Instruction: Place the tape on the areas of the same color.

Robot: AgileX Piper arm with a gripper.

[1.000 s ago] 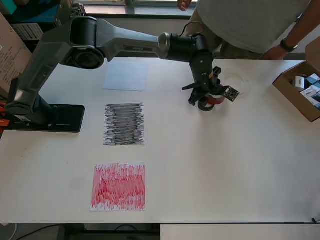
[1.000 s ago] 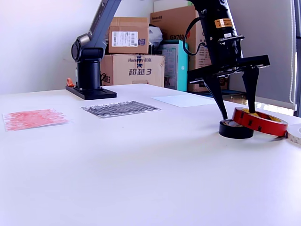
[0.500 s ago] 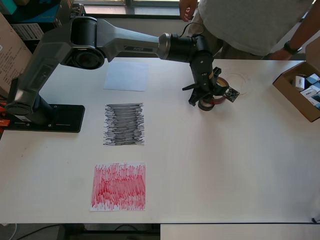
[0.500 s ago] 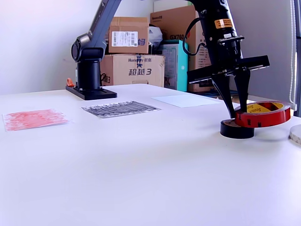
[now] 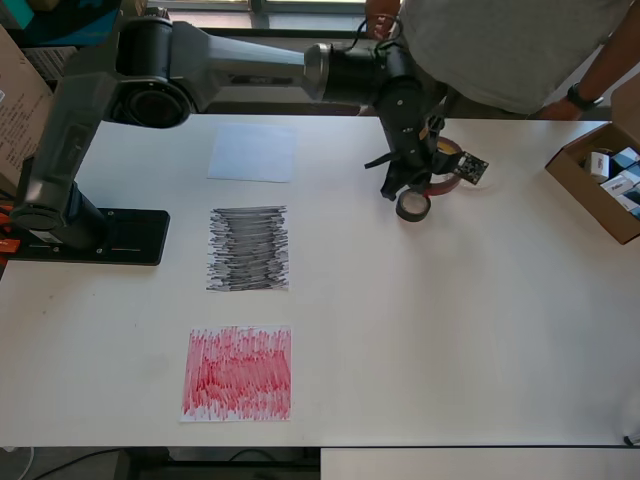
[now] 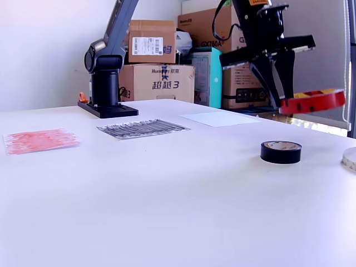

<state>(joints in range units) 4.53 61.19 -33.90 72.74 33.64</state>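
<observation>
The end effector (image 6: 281, 103) grips the red roll (image 6: 312, 101) by its rim and holds it in the air, well above the counter (image 6: 167, 200). Half a second ago the roll hung just above the black roll, its lower edge almost touching it; a second ago it leaned on the black roll with the fingers spread around its rim. Now it is raised clear and sits nearly level in the grip.

The black roll (image 6: 281, 152) lies flat on the counter, alone, in the same spot as before. In the overhead view it (image 5: 413, 204) lies just below the end effector (image 5: 425, 172), near the counter's far edge, with the red roll (image 5: 442, 180) partly hidden under the wrist.

The whitish roll (image 6: 350, 159) shows only as a pale rim at the exterior view's right edge, flat on the counter.

The three sheets have not moved. From the overhead view they run in a column on the counter's left part: the white sheet (image 5: 252, 153) near the far edge, the black sheet (image 5: 248, 248) in the middle, the red sheet (image 5: 237, 373) near the near edge. No roll lies on any sheet
</observation>
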